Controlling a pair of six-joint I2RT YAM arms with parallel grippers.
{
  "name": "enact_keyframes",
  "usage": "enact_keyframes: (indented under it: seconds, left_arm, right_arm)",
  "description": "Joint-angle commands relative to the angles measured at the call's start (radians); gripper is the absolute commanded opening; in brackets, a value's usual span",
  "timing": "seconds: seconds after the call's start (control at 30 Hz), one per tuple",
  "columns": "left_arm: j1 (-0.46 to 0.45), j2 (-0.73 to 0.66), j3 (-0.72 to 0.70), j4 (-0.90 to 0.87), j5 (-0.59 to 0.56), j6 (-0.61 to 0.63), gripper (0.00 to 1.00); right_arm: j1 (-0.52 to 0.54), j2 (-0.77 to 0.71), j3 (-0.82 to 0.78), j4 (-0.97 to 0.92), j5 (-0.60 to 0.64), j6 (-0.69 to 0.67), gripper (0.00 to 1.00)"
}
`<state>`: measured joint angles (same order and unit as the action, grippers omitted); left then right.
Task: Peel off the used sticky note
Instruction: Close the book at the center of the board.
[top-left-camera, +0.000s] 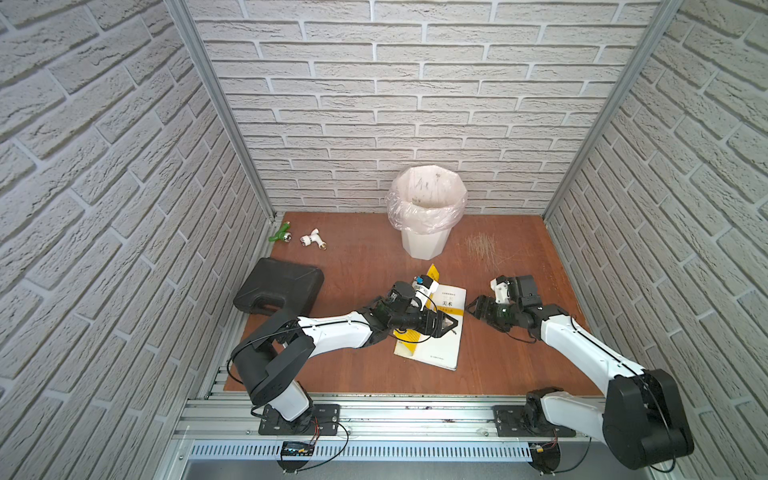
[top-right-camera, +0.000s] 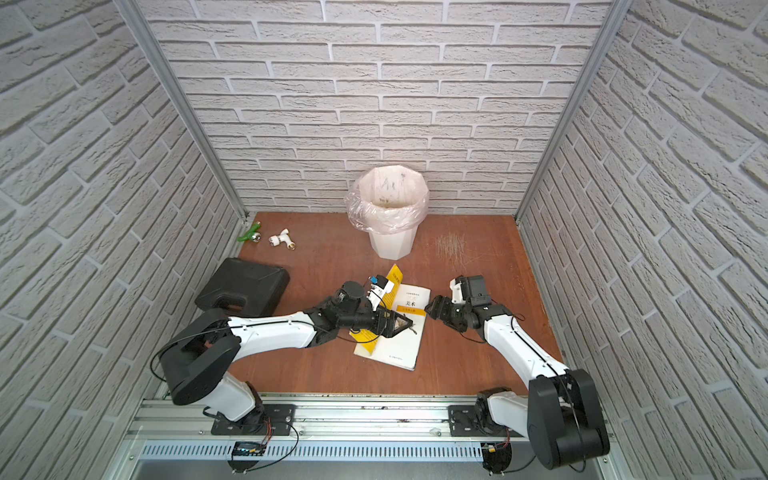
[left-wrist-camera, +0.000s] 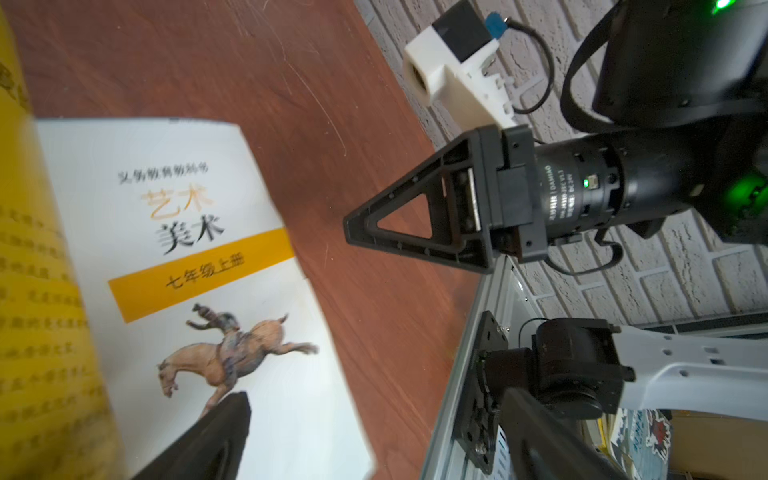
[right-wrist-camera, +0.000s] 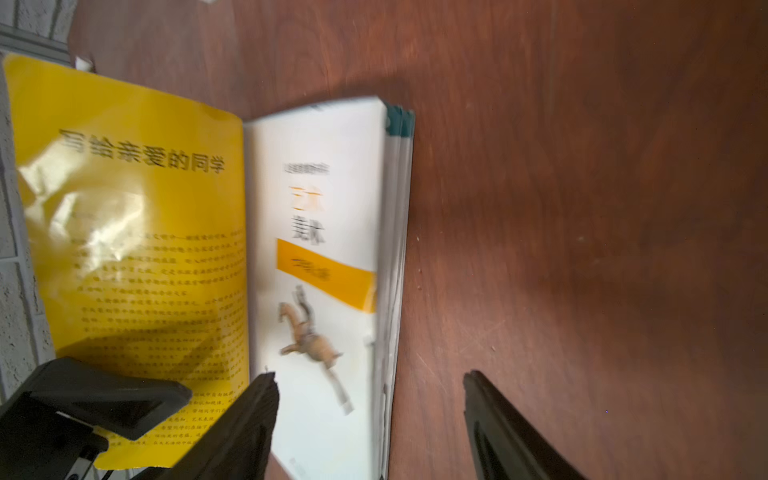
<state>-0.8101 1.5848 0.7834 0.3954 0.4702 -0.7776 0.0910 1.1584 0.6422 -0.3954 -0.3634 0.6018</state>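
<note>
The used sticky note cannot be picked out with any certainty. The book (top-left-camera: 442, 349) lies open, and the left arm (top-left-camera: 332, 332) covers its middle in both top views. In the right wrist view a small pale tab (right-wrist-camera: 368, 338) sits at the outer edge of the book's white title page, level with the horse picture. It is too blurred to tell whether this is the note.

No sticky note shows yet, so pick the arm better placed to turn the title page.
Right, likely. The right arm has open jaws at the title page's free edge; the left arm lies across the book, beside the raised yellow cover.
</note>
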Motion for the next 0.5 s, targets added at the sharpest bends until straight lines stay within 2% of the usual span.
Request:
enact_keyframes:
  seconds: [0.0,0.33,0.47]
  left_arm:
    - [-0.015,-0.041,0.033,-0.045,0.02,0.029,0.98]
    - [-0.024,-0.257,0.078,-0.197,0.022,0.094,0.98]
    - [-0.017,-0.351,0.085,-0.306,-0.051,0.154,0.98]
  right_arm:
    - [-0.037,-0.061,0.035,-0.106,0.047,-0.056,0.75]
    - [-0.116,-0.097,0.052,-0.08,0.013,-0.074,0.77]
    - [-0.136,-0.104,0.057,-0.032,0.011,-0.069,0.78]
